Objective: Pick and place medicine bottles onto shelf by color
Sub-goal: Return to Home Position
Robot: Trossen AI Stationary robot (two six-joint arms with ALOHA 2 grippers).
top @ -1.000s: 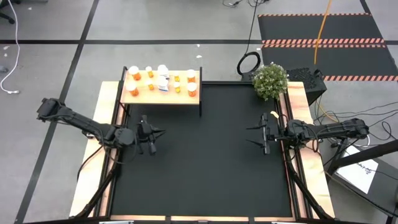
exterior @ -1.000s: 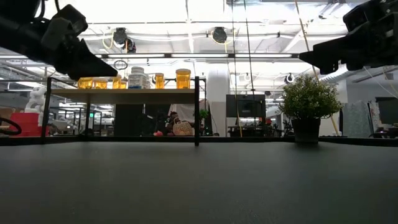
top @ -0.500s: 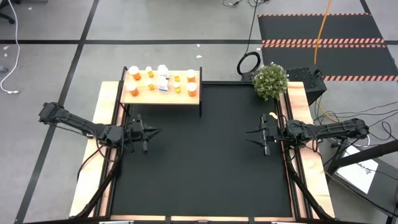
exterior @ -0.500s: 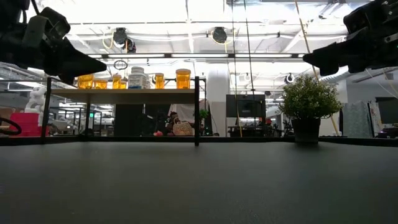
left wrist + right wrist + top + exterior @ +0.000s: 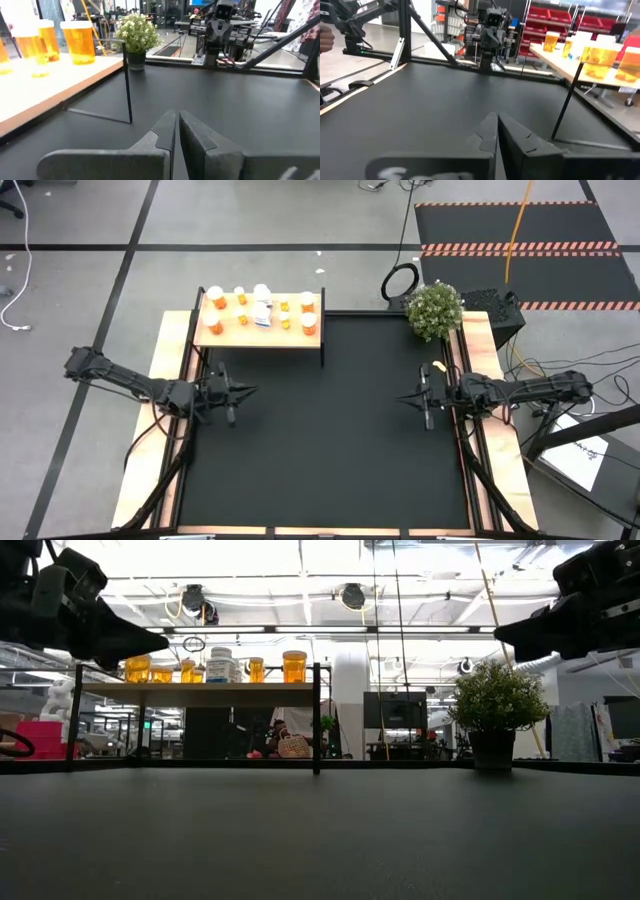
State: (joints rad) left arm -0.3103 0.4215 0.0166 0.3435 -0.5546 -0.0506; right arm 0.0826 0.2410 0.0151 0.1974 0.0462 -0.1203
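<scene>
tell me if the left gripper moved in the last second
Yes. In the high view the left gripper has pulled back toward the left edge of the black mat, away from the mat's middle.

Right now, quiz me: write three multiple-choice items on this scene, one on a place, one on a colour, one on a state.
1. The medicine bottles stand: A) in a drawer B) on the shelf C) in a bin.
2. Most of the bottles' bodies are: A) orange B) green C) black.
3. The left gripper is: A) wide open B) shut on a bottle C) shut, holding nothing.

Answers:
1 B: the high view shows them all on the light-wood board.
2 A: the low view shows mostly orange bodies.
3 C: in the left wrist view its fingers meet over the bare black mat. The right gripper is shut the same way.
</scene>
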